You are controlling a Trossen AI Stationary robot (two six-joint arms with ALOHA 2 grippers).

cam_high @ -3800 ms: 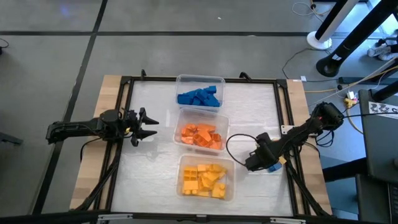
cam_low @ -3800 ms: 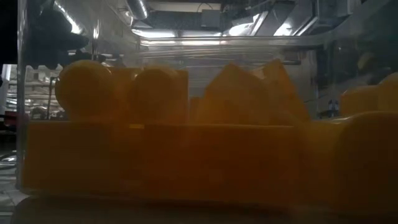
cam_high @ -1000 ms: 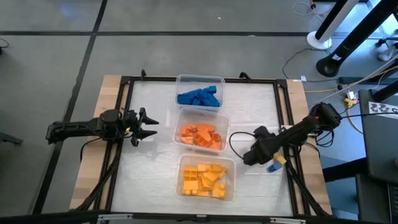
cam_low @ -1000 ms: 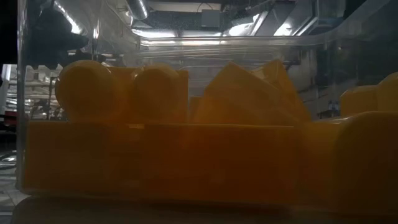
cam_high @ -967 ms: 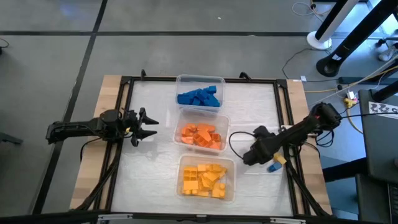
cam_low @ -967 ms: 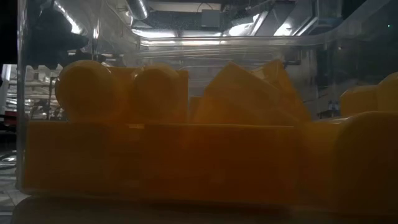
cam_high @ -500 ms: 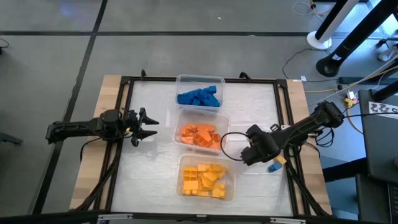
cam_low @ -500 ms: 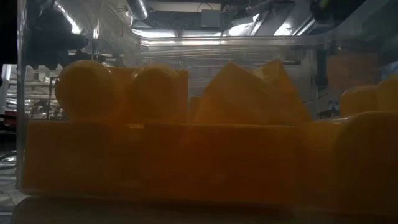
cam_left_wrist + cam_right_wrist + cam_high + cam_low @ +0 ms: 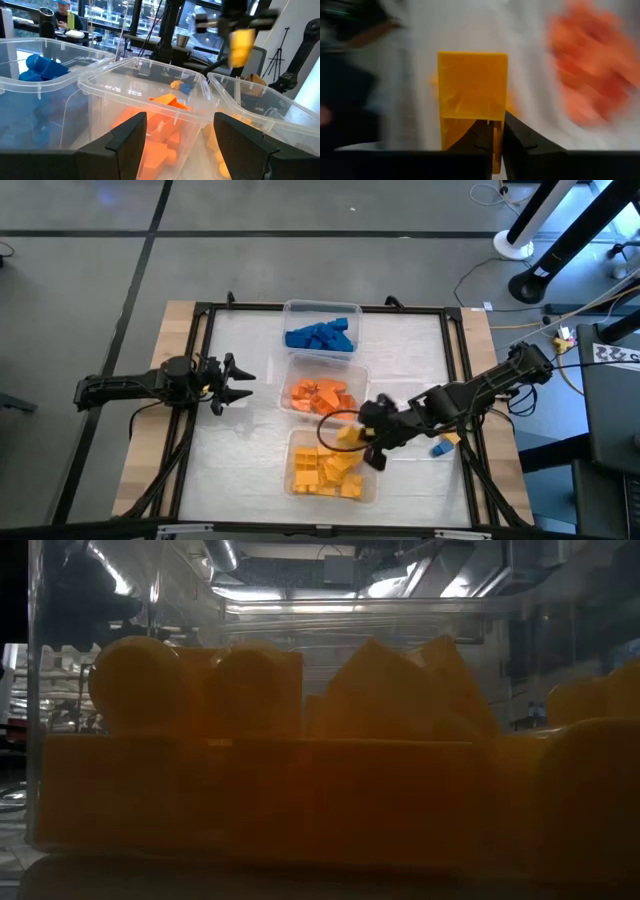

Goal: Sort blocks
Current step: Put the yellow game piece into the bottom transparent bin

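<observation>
I see my left gripper waiting partly open at the table's left. Right of it, my right gripper pinches a yellow plastic block over the clear yellow-block tub, seemingly above its far-right corner.

From table height, the yellow blocks press so close to the lens that they fill the view, hiding both arms and the other tubs. The right wrist view is smeared: the orange blocks are only a blur. Overhead, a blue piece beside the right arm is too small to make out its shape.
</observation>
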